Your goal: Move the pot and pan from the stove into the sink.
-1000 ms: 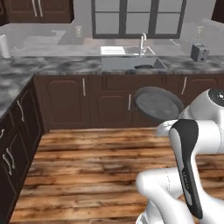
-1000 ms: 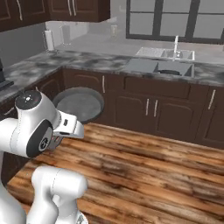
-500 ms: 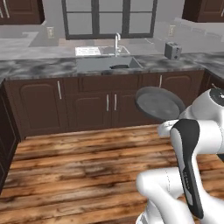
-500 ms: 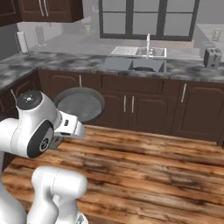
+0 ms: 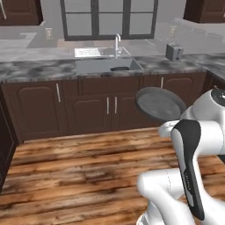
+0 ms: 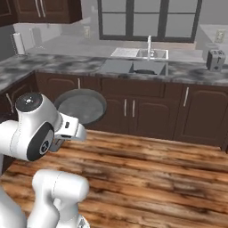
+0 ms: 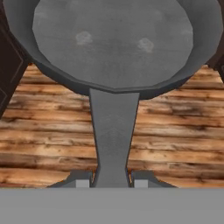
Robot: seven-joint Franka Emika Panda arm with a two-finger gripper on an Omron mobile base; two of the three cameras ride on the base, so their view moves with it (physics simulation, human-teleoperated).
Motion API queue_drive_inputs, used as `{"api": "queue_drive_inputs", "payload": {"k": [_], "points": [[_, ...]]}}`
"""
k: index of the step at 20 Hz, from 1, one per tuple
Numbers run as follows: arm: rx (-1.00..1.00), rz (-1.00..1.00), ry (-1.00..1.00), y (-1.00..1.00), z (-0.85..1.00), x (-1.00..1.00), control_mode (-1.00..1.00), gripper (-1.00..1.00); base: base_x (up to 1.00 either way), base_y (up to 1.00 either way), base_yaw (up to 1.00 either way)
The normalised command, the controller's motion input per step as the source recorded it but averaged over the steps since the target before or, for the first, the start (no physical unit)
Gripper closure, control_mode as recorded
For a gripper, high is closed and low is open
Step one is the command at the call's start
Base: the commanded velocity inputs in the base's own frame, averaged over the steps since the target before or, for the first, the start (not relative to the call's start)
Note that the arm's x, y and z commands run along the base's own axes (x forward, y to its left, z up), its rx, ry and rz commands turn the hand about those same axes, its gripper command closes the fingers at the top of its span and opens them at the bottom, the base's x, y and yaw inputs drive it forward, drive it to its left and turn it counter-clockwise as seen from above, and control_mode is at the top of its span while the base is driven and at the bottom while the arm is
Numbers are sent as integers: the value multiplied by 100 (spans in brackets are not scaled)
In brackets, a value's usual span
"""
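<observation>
One pan (image 7: 113,43) rides out over the wood floor, its long handle pinched at the end by the gripper (image 7: 111,181). Rigid metal, likely front-heavy and apt to swivel; sink (image 5: 107,66) well ahead.

Left base view: from behind the arm on its left, facing forward and down over the wood floor toward the sink (image 5: 109,66). Right base view: from behind on the right, facing the same sink (image 6: 133,67) and counter; both share the cabinet fronts. Hand view: close, looking along the pan (image 7: 113,43) handle, floor beneath.
</observation>
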Motion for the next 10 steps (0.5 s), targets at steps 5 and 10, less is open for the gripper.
{"api": "queue_drive_inputs", "payload": {"k": [5,10], "points": [[0,0,0,0,0,0,100,100,72,9,-6],[0,0,0,0,0,0,100,100,80,13,-7]]}}
